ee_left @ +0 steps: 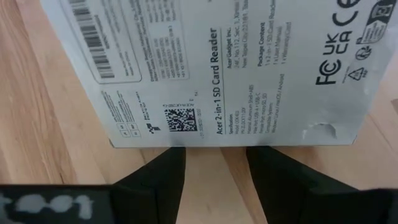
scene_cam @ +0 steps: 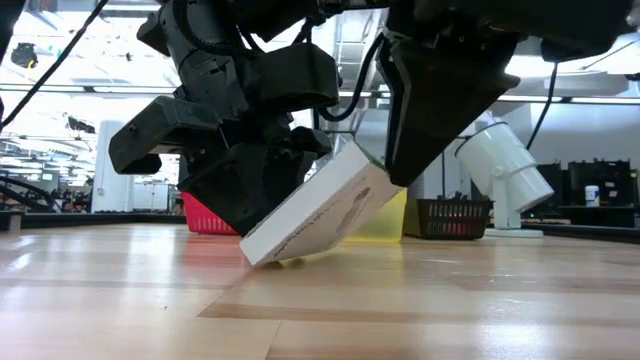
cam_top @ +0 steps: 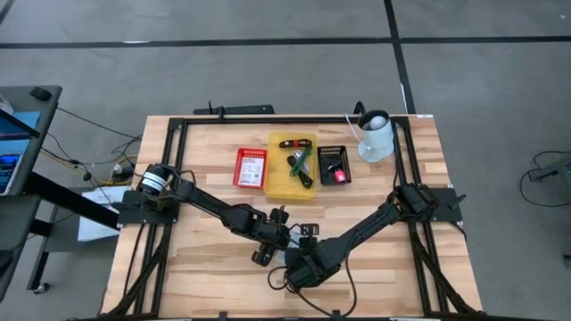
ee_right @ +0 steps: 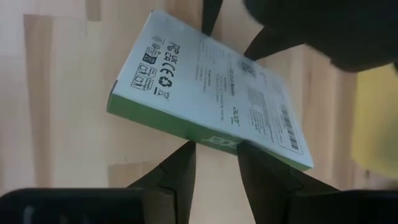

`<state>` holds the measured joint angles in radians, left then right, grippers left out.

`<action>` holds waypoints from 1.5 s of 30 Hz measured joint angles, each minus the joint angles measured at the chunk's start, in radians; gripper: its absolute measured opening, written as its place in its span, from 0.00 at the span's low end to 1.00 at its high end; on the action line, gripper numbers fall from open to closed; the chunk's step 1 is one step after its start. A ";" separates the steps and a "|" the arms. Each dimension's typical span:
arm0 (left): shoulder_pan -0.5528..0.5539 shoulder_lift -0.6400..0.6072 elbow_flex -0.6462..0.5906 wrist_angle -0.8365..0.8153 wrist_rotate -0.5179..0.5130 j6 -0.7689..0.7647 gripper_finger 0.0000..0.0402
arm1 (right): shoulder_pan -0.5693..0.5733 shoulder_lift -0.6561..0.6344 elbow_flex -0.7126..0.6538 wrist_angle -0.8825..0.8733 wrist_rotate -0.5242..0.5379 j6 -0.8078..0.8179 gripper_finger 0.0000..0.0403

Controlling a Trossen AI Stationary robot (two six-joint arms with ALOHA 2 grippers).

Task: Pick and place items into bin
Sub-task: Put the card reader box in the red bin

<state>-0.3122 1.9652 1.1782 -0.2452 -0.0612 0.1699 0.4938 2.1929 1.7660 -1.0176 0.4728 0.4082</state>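
Note:
A white printed packet [scene_cam: 320,210], a flat box with one green long side, stands tilted near the table's front middle. Its lower corner [scene_cam: 255,255] rests on the wood and its green side is raised. My right gripper [ee_right: 214,155] stands at that green side, its fingers apart with bare wood between them. My left gripper [ee_left: 216,163] stands at the opposite long edge, also with fingers apart. The packet hides my left gripper's fingertips. Green-and-black handled tools [cam_top: 300,168] lie in the yellow bin [cam_top: 278,183]. My left gripper meets the packet at the long edge [ee_left: 230,144] that lies low on the table, slanting down from the table's left. The packet's edge hides the fingertips, so I cannot tell whether they touch it. My right gripper meets the packet's raised green long side [ee_right: 214,138], slanting down from the near right. The packet runs past both fingers and is not pinched between them. Its raised end [scene_cam: 385,175] leans at my finger [scene_cam: 410,150], and the tips are in view.
Along the far side stand a red bin [cam_top: 251,168], the yellow bin and a black bin [cam_top: 335,166] with a small pink-red piece. A white jug-like thing [cam_top: 376,135] stands at the far right. Bare wood lies to the left and right of the arms.

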 joint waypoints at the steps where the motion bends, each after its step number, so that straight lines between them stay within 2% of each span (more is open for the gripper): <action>1: 0.000 0.000 0.000 -0.001 0.000 0.000 0.41 | 0.000 0.000 0.000 0.001 0.009 -0.002 0.30; 7: 0.003 0.000 0.007 0.043 -0.006 0.012 0.41 | 0.008 0.002 0.007 0.050 0.160 -0.037 0.30; 10: 0.001 0.000 0.007 0.049 -0.012 0.015 0.42 | 0.017 0.005 0.012 0.046 0.184 -0.039 0.30; 25: 0.000 0.001 0.006 0.057 -0.003 0.013 0.42 | 0.025 0.005 0.014 0.031 0.166 -0.043 0.30; 31: -0.002 0.002 0.006 0.059 0.001 0.010 0.42 | 0.040 0.006 0.012 0.027 0.202 -0.039 0.30; 45: -0.003 0.002 0.004 0.052 0.003 0.008 0.42 | 0.074 0.006 0.011 0.024 0.206 -0.031 0.30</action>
<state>-0.3148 1.9667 1.1822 -0.1930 -0.0578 0.1780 0.5678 2.1994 1.7771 -0.9932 0.6788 0.3775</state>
